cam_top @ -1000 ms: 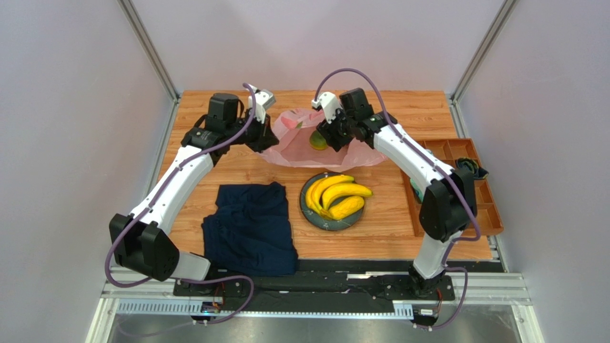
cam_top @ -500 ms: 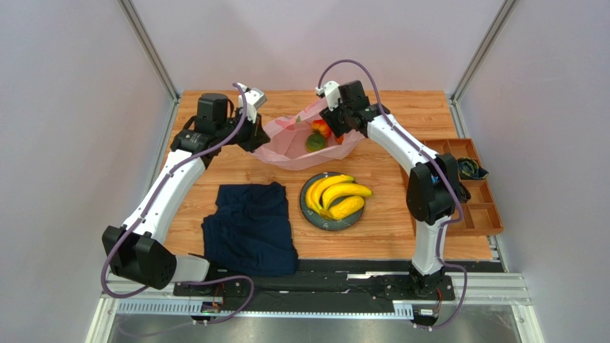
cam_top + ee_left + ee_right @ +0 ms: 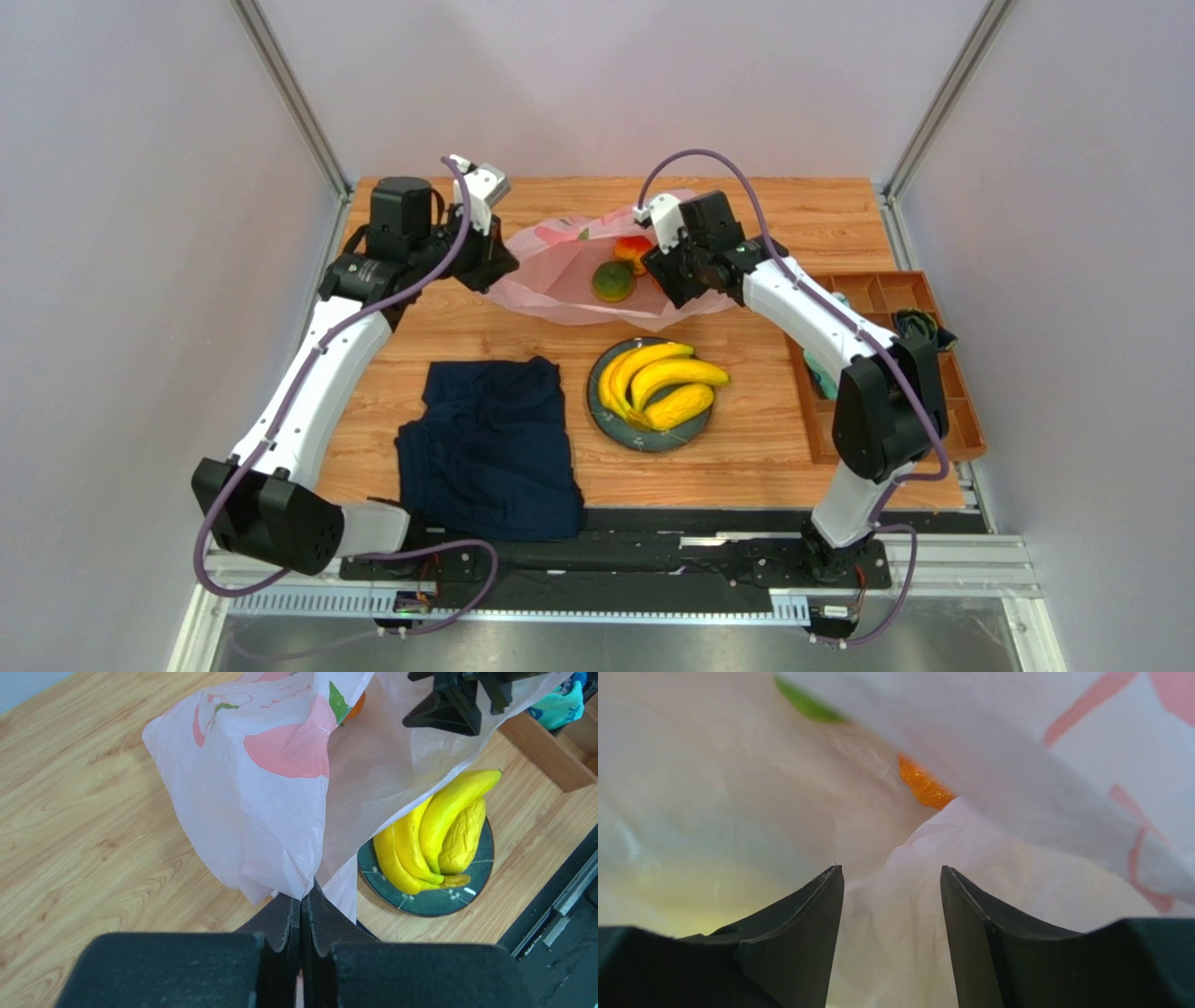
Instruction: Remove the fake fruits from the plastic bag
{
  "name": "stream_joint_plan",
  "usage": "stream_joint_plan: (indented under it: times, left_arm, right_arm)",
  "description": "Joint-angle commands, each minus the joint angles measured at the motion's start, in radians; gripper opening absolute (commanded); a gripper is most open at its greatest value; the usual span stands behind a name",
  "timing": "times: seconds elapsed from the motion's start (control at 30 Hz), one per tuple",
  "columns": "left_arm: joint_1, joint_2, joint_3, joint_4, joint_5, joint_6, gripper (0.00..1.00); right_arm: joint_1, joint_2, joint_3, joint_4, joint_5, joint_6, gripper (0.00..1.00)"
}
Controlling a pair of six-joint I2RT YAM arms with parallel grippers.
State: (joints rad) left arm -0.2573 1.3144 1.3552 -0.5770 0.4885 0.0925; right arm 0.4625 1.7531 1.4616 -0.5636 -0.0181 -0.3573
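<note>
1. The left hand (image 3: 302, 899) is pinching a gathered edge of the plastic bag (image 3: 267, 777), with its fingers pressed fully together on the film. It is holding that side up above the worktop (image 3: 421, 336).
2. The bag is lying spread across the far middle of the worktop, between the two hands and just beyond the plate (image 3: 648, 445).
3. The right hand (image 3: 890, 869) is reaching in at the bag's right side. Its fingers are standing partly apart, loose film is bulging up between them, and they are clamping nothing.
4. Two round fruits are sitting inside the bag, close together and just left of the right hand: a green-red fruit (image 3: 610, 282) and, beyond it, an orange fruit (image 3: 631, 252).
5. The banana bunch (image 3: 648, 371) and the long yellow piece (image 3: 680, 406) are lying out of the bag, side by side on the dark plate.
6. A navy cloth (image 3: 491, 448) is lying folded left of the plate, and a wooden tray (image 3: 968, 420) is sitting at the worktop's right edge.
</note>
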Motion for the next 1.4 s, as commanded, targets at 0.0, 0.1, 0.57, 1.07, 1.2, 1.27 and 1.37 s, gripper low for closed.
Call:
stream_joint_plan:
  times: [0.0,0.1,0.57,1.07,1.2,1.27,1.37]
  left_arm:
    - [0.004,-0.079,-0.004,-0.038,0.019,0.050,0.00]
    - [0.004,-0.079,-0.059,-0.079,0.067,0.044,0.00]
    - [0.003,-0.066,-0.203,0.062,0.168,-0.126,0.00]
    - [-0.002,-0.023,-0.171,0.108,0.197,-0.175,0.00]
    - [-0.002,-0.011,-0.163,0.108,0.194,-0.171,0.00]
    - [-0.002,-0.007,-0.159,0.101,0.194,-0.169,0.00]
    - [-0.002,-0.003,-0.153,0.098,0.191,-0.168,0.00]
  right_arm:
    - [0.053,-0.121,-0.066,0.007,-0.065,0.037,0.58]
    - [0.082,-0.136,-0.078,0.014,-0.086,0.034,0.59]
    - [0.104,0.296,0.391,-0.076,0.001,0.020,0.76]
    - [0.064,0.503,0.516,-0.282,0.282,-0.223,0.87]
    - [0.064,0.569,0.525,-0.276,0.329,-0.250,0.89]
    - [0.061,0.574,0.520,-0.225,0.337,-0.269,0.85]
    - [0.059,0.528,0.444,-0.118,0.311,-0.320,0.59]
